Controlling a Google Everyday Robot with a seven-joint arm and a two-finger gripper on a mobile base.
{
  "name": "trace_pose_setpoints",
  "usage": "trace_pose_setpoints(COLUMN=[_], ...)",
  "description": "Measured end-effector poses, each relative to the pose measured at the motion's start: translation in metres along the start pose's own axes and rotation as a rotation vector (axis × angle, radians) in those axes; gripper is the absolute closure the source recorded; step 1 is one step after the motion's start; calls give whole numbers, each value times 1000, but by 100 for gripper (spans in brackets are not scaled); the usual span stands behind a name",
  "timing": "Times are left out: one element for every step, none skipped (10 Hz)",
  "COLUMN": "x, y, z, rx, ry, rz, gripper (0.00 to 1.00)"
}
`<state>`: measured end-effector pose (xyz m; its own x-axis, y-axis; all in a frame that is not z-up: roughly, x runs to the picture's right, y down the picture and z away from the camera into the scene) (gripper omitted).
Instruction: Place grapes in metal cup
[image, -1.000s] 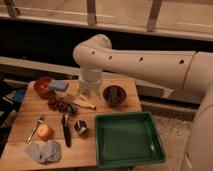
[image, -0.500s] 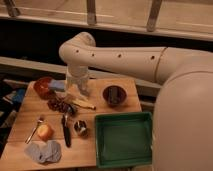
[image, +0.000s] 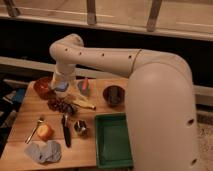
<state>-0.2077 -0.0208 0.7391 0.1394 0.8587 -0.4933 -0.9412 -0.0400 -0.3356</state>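
Note:
The grapes (image: 60, 105), a lumpy dark purple-red bunch, lie on the wooden table (image: 25, 117) left of centre. My gripper (image: 62, 90) hangs at the end of the white arm just behind and above them, beside the orange-red bowl, open and holding nothing. The metal cup (image: 81, 128), small and shiny with a dark inside, stands nearer the front, to the right of the grapes and beside the green tray. Nothing shows inside it.
An orange-red bowl (image: 42, 87) sits at the back left and a dark red bowl (image: 114, 95) at the back right. A green tray (image: 114, 141) fills the front right. An orange (image: 45, 132), a black-handled utensil (image: 66, 134), a grey cloth (image: 44, 152) and a banana (image: 82, 103) lie around.
The arm has swung left and closer to the camera, carrying the gripper leftward to a spot just behind the grapes. The objects on the table have not moved.

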Motion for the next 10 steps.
trace_pose_setpoints(x=[1,0,1,2,1,0,-3,-7,-10,-9], y=[13,11,13,14,11,14,22,33,43,52], z=[6,6,6,6,7,12,22,34,49,68], rx=[-18,-16,-17,-19,-22,-32,-45,-59,-73,-83], ry=[10,8,10,10,6,5,8,15,26,47], rz=[-26,-23,-26,-27,-24,-33,-43,-55,-68,-83], gripper=[30,30,30,30,30,30,30,30,30,30])
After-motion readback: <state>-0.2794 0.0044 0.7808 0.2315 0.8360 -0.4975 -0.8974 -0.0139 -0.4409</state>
